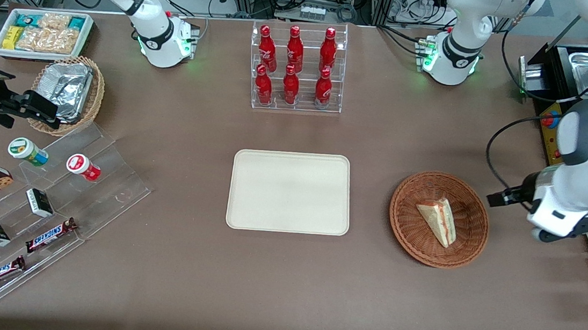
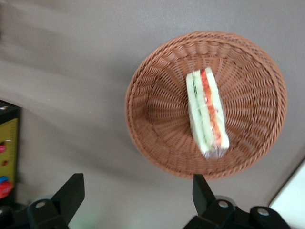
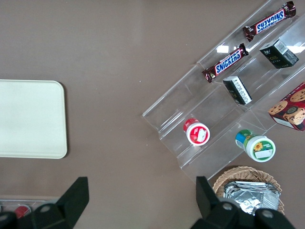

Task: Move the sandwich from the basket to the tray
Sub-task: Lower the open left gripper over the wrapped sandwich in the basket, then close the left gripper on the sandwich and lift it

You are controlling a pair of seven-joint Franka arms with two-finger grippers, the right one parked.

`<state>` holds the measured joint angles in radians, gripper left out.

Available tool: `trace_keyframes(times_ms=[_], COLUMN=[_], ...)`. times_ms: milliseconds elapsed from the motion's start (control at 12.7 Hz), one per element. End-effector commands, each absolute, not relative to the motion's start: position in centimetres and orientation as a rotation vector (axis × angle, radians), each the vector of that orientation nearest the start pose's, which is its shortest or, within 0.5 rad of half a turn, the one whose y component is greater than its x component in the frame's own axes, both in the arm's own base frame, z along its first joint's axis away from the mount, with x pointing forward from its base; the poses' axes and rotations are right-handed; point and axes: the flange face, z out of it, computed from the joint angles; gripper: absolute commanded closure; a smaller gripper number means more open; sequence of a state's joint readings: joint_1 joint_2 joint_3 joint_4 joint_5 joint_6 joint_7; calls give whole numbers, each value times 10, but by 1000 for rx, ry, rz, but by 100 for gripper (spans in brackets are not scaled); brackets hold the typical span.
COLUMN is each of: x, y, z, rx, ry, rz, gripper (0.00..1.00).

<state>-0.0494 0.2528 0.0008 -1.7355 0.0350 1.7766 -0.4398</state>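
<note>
Front view: sandwich (image 1: pixel 438 218) in basket (image 1: pixel 409 224), tray (image 1: pixel 246 214) bare, nothing moved yet; wrist view: my gripper (image 2: pixel 138 193), fingers spread and holding nothing, hovers beside the basket (image 2: pixel 157 119) holding the sandwich (image 2: pixel 207 112).

pincer (image 2: pixel 136 191) wide beside sandwich (image 2: pixel 207 112), unobstructed
</note>
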Motion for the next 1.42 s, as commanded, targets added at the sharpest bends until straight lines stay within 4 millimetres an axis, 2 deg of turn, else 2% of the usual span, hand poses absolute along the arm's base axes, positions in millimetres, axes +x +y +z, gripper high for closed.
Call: trace_keyframes(times_ms=[0, 315, 630, 945, 1024, 1339], x=[598, 599, 602, 604, 603, 592], y=[-39, -90, -95, -105, -112, -111], z=[387, 345, 330, 305, 298, 279], rx=[-2973, -2957, -2958, -2949, -2953, -2942], ry=[-716, -830, -843, -859, -842, -821], rz=[212, 123, 110, 116, 118, 148], gripper=[0, 0, 0, 0, 0, 0])
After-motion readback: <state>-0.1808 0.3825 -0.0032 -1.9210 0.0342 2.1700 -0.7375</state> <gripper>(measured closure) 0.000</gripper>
